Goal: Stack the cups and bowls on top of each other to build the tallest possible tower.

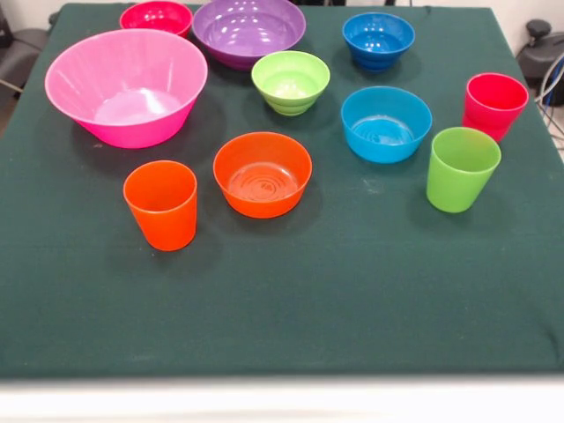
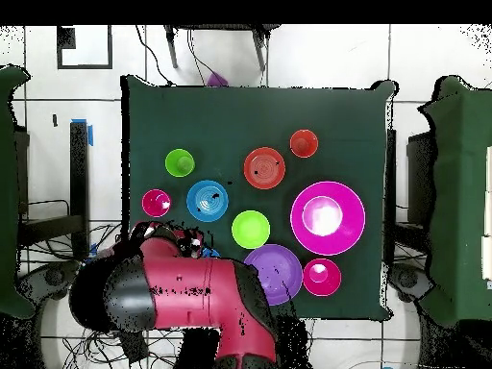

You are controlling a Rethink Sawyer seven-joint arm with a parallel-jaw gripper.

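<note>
Green table (image 1: pixel 282 300) holds scattered bowls (image 1: pixel 263 174) and cups (image 1: pixel 161 204); end effector state indiscernible.

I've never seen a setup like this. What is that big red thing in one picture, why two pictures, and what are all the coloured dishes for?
Both pictures show the same green table at the same moment. One camera looks across the table; the other hangs above it and looks straight down, turned half round, so sides swap between them.

The big red and black shape at the bottom of the overhead picture is the robot arm, folded back near its base. Its grasping end cannot be made out, and it is holding nothing that shows.

On the table stand ten separate plastic pieces, none stacked yet: seven bowls and three cups. The bowls are a huge pink bowl, purple bowl, orange bowl, light blue bowl, dark blue bowl, green bowl and small red-pink bowl. The cups are an orange cup, green cup and red-pink cup.
</note>
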